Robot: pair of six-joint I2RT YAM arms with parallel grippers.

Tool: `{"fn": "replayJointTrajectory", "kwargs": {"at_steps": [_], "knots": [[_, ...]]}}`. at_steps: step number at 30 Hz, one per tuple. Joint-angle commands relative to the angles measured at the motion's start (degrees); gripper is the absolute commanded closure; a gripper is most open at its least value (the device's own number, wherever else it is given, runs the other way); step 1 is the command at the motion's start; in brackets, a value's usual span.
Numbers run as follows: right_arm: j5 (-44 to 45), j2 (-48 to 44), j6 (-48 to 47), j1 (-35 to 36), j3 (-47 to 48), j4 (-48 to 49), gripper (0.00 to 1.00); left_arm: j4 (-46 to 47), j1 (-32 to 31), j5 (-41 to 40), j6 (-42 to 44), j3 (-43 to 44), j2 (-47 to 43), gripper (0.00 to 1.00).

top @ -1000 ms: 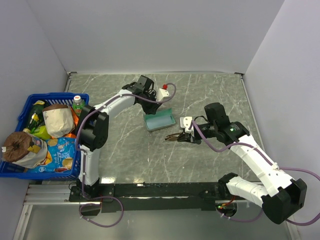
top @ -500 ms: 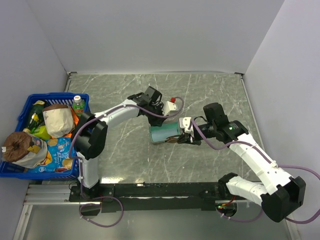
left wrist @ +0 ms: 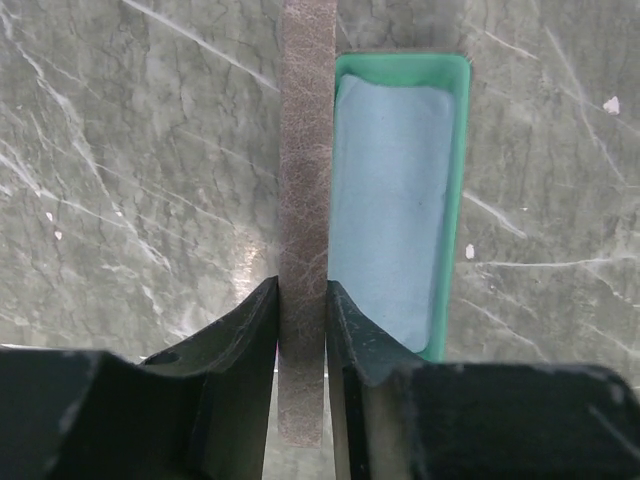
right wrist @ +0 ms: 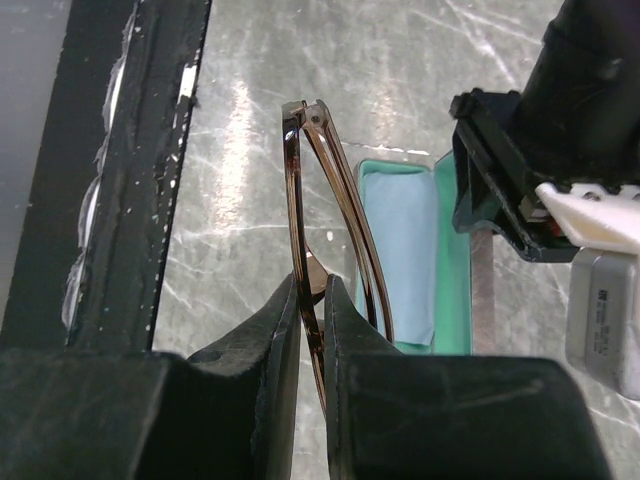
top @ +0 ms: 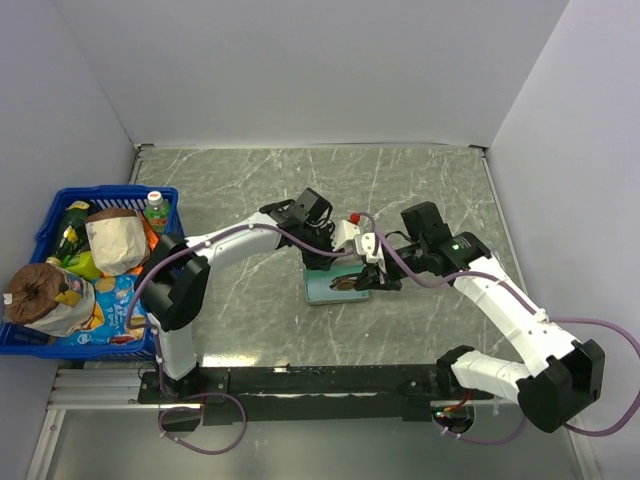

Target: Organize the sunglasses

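Observation:
The sunglasses point(right wrist: 300, 180), thin brown frame with folded temple arms, hang edge-on in my right gripper point(right wrist: 312, 290), which is shut on the frame. They hover over the near edge of the open case point(top: 325, 290). The case has a teal lining point(left wrist: 455, 150), and a light blue cloth point(left wrist: 385, 200) lies inside it. My left gripper point(left wrist: 302, 300) is shut on the case's upright grey-brown lid point(left wrist: 305, 200). In the top view the left gripper point(top: 335, 260) and right gripper point(top: 372, 280) meet over the case at the table's middle, and the sunglasses point(top: 347, 282) show as a dark shape above the lining.
A blue basket point(top: 50, 215) packed with bags and bottles stands at the far left. The black rail point(top: 300, 380) runs along the table's near edge. Grey walls close in the marble table point(top: 420, 190) at the back and right.
My left gripper has carried the case by its lid toward the near right. My right gripper has held the sunglasses nearly still, and they now sit over the case.

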Motion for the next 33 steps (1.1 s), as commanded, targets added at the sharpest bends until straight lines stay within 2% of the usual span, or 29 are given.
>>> {"fn": "replayJointTrajectory", "kwargs": {"at_steps": [1, 8, 10, 14, 18, 21, 22, 27, 30, 33], "knots": [[-3.02, 1.77, -3.56, -0.4, 3.63, -3.6, 1.0, 2.83, -0.59, 1.9, -0.27, -0.42, -3.87, 0.68], [-2.93, 2.21, -3.82, -0.31, 3.72, -4.12, 1.0, 2.92, -0.77, 1.11, -0.09, -0.42, -3.78, 0.49], [-3.02, 2.3, -4.0, -0.31, 3.8, -4.3, 1.0, 3.01, -0.77, 1.02, -0.18, -0.34, -4.13, 0.39], [-3.37, 2.74, -4.26, -0.31, 4.07, -5.09, 1.0, 3.45, -0.85, 0.58, -0.53, -0.43, -5.88, 0.28], [-3.37, 2.56, -4.26, -0.22, 4.33, -5.27, 1.0, 4.32, -0.68, 0.67, -0.97, -1.39, -8.43, 0.08], [-3.46, 2.3, -4.26, -0.31, 4.15, -5.18, 1.0, 5.38, -0.68, 0.76, -1.41, -2.88, -11.24, 0.01], [-3.46, 2.3, -4.26, -0.22, 4.16, -5.27, 1.0, 5.64, -0.68, 0.15, -1.58, -3.23, -11.95, 0.03], [-4.33, 2.39, -4.96, -0.22, 4.59, -6.14, 1.0, 7.4, 0.9, -1.79, -2.81, -5.69, -16.78, 0.04], [-4.86, 2.3, -5.32, -0.05, 4.77, -6.67, 1.0, 8.45, 3.97, -0.74, -4.48, -6.31, -18.81, 0.03], [-5.13, 2.56, -5.14, 0.04, 5.12, -7.11, 1.0, 9.15, 9.76, 2.59, -6.41, -7.01, -20.56, 0.04]]}}
